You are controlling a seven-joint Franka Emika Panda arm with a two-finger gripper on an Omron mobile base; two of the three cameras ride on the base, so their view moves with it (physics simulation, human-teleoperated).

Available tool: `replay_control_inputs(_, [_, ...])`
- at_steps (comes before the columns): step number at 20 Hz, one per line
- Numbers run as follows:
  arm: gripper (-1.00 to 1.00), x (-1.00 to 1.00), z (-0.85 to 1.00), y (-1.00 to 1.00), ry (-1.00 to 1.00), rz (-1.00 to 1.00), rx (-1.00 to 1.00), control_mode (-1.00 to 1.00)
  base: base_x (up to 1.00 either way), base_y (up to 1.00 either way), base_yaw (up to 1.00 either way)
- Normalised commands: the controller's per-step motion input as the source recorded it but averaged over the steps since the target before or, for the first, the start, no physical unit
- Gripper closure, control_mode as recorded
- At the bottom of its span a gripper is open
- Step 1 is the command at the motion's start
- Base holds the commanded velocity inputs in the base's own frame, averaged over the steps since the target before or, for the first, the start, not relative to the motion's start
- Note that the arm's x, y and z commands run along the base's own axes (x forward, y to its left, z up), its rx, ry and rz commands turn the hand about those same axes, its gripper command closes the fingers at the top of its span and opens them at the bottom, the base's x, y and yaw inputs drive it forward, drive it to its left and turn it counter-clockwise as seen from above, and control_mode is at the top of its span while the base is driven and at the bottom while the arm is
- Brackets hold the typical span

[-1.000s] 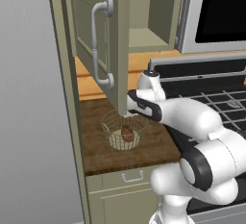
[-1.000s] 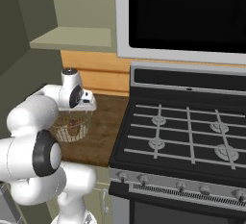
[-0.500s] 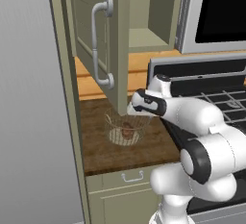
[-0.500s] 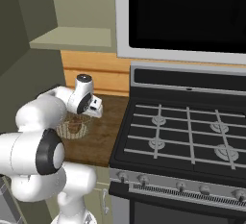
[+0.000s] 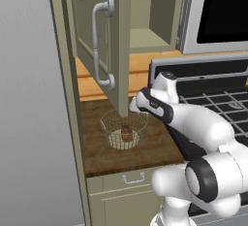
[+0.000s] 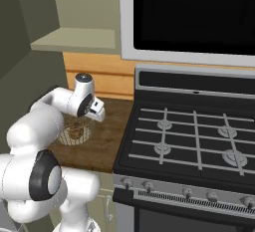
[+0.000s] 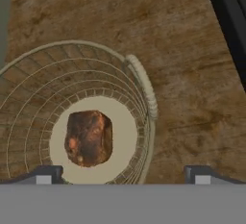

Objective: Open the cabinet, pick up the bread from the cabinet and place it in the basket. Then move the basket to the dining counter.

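Where tan wire mesh curves round a cream disc, lumpy reddish-brown bread (image 7: 89, 138) in the basket (image 7: 139, 86), fingers (image 7: 201, 174) spread empty.

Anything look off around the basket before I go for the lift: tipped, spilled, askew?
Nothing stands out. The basket sits upright on the short wood worktop, with the bread resting on its pale base. The cabinet door hangs open above it. The gripper is open, one fingertip over the basket and one outside the rim handle.

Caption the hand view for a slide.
Bread rests on the basket's cream base on the dark wood worktop, open claw above.
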Motion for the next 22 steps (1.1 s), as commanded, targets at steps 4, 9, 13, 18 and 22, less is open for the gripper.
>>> replay_control_inputs(4, [-1.00, -0.07, -0.24, -0.11, 0.05, -0.14, 0.06, -1.00, 0.00, 0.00, 0.00])
replay_control_inputs(9, [-1.00, 0.27, -0.38, -0.02, 0.05, -0.10, 0.06, -1.00, 0.00, 0.00, 0.00])
replay_control_inputs(13, [-1.00, 0.21, -0.30, 0.00, 0.03, -0.07, 0.07, -1.00, 0.00, 0.00, 0.00])
replay_control_inputs(18, [-1.00, 0.00, -0.25, 0.00, 0.02, -0.06, 0.06, -1.00, 0.00, 0.00, 0.00])
replay_control_inputs(22, [1.00, 0.00, -0.31, 0.01, 0.03, -0.04, 0.06, -1.00, 0.00, 0.00, 0.00])
